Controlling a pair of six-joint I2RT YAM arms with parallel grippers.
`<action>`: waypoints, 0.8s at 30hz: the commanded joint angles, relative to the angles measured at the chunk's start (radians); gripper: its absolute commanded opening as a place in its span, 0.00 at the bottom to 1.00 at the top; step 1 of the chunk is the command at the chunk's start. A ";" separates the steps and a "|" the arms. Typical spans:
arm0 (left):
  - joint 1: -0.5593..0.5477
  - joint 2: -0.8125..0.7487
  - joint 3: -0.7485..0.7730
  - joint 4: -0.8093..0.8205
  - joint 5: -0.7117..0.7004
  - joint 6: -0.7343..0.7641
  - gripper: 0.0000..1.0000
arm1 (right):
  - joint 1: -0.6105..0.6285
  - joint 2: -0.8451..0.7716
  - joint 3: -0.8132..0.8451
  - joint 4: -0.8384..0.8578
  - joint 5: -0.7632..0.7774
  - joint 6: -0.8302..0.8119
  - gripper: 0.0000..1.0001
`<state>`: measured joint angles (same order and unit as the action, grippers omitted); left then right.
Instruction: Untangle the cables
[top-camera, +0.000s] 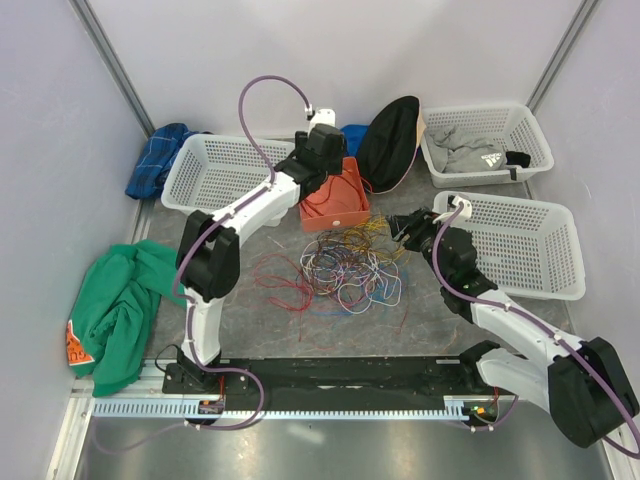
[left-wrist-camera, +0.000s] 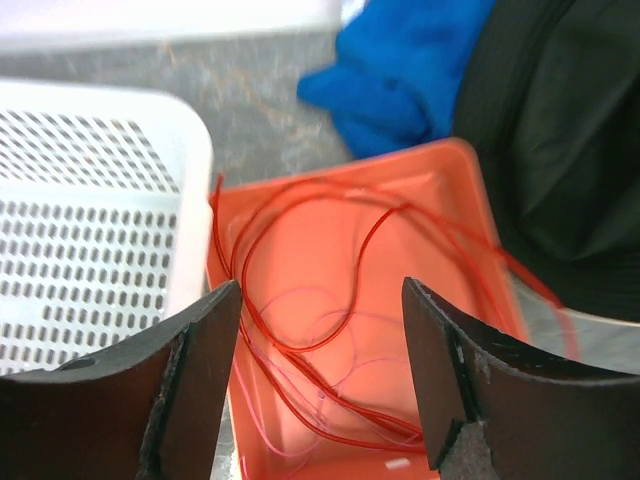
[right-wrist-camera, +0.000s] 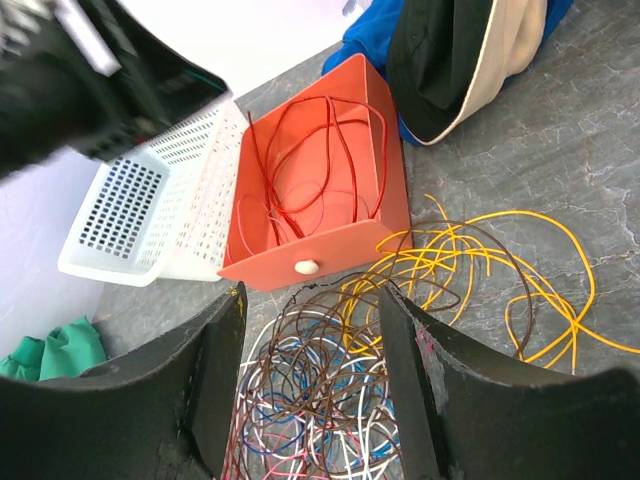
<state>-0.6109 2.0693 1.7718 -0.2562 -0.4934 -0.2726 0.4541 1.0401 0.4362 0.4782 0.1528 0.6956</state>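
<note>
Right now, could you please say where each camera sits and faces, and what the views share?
Top external: overhead from behind, looking down on both arms and the tangled thin multicoloured cables.
Left wrist: left arm, looking past the open left gripper into the orange plastic box of red wire.
Right wrist: right arm, past the open right gripper onto cables and box.
Shared: the box.

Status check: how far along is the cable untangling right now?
Done: a few red wires lie separated in the orange box. In hand: nothing; the left gripper hangs open over that box, and the right gripper is open over the tangle. Left: most of it; that tangle of yellow, brown, blue and white wires lies knotted on the table.
</note>
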 joint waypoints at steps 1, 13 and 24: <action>-0.039 -0.113 0.054 0.017 -0.004 -0.037 0.73 | 0.001 -0.028 0.007 0.034 0.002 0.004 0.63; -0.104 -0.168 -0.067 0.014 0.170 -0.215 0.53 | 0.001 -0.031 0.009 0.007 0.013 -0.014 0.62; -0.184 -0.724 -0.639 0.023 0.200 -0.318 0.68 | 0.001 0.047 0.044 -0.044 -0.102 0.010 0.63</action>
<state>-0.7502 1.5059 1.2655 -0.2634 -0.3191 -0.5114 0.4545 1.0397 0.4377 0.4313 0.1173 0.6777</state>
